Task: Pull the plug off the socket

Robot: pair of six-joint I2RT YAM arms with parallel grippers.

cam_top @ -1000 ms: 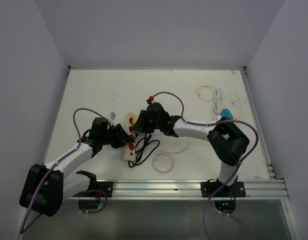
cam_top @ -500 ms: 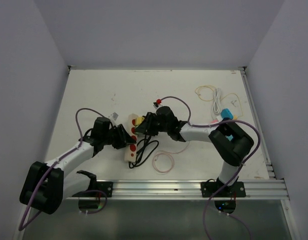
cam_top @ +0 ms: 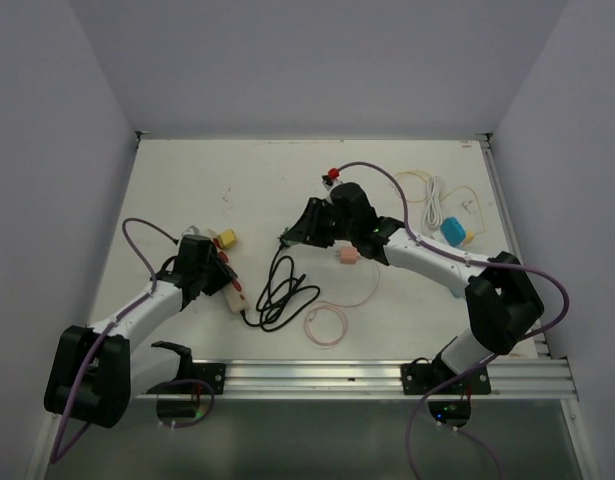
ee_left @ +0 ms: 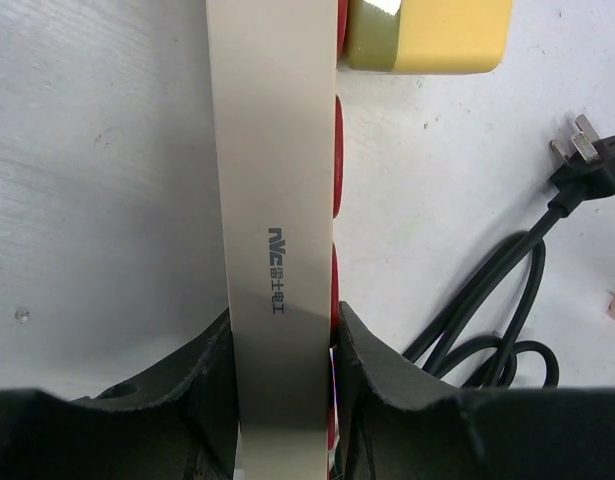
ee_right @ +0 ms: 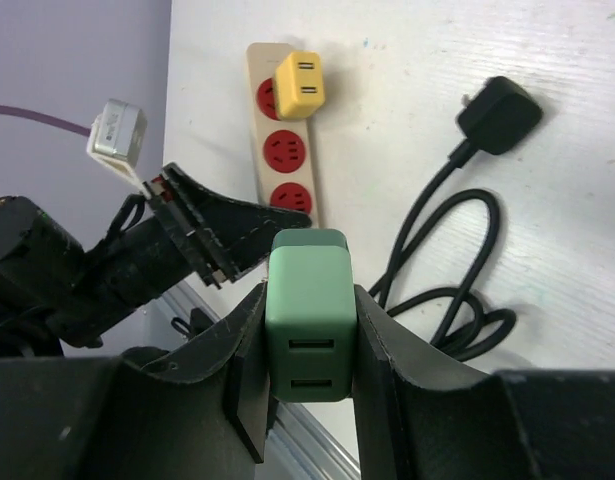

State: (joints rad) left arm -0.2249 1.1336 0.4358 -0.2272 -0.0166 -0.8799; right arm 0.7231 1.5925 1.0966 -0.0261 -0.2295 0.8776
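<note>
At right claw (ee_right: 308,300), apparently green plug (ee_right: 309,335)

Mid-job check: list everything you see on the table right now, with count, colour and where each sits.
power strip: one, cream with red sockets, left of centre, clamped
yellow adapter: one, yellow, plugged into strip's far end
USB charger: one, green, off the strip, gripped
power cord: one, black, coiled beside strip, plug lying loose
small piece: one, pink, mid-table, too small to identify
thin cable loop: one, pale, near front edge
cable bundle: one, white, far right
blue object: one, far right
left fingers: black, shut on strip
right fingers: black, shut on charger
</note>
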